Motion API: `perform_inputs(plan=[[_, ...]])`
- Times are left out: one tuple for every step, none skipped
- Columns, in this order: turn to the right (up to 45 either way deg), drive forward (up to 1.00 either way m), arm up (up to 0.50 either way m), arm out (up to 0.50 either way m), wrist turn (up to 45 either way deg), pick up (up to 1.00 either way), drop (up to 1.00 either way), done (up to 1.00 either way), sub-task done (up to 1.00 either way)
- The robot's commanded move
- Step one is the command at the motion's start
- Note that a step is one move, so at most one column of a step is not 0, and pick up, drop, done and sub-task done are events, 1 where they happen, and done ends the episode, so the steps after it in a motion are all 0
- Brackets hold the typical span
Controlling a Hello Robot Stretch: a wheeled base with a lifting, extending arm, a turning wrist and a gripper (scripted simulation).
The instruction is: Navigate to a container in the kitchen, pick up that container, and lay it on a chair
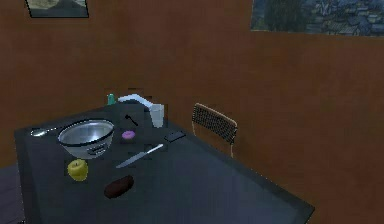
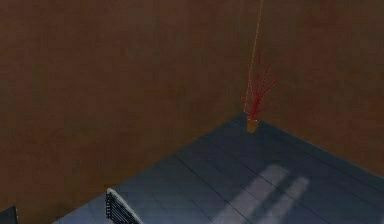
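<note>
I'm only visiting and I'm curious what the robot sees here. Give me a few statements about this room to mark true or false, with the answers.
1. A metal bowl stands on the dark table. True.
2. The yellow fruit lies inside the bowl. False: it lies on the table beside the bowl, nearer the camera.
3. A chair with a mesh back stands by the table, near the brown wall. True.
4. The walls in the forward view are bare. False: a picture hangs at the top right, and another at the top left.
5. In the arm side view, red twigs rise from a small pot on the floor by the wall. True.
</note>
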Motion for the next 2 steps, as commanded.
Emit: perform_inputs(plan=[[0.0,0.0,-0.32,0.0,0.0,0.0,0.0,0.0,0.0],[0.0,0.0,0.0,0.0,0.0,0.0,1.0,0.0,0.0]])
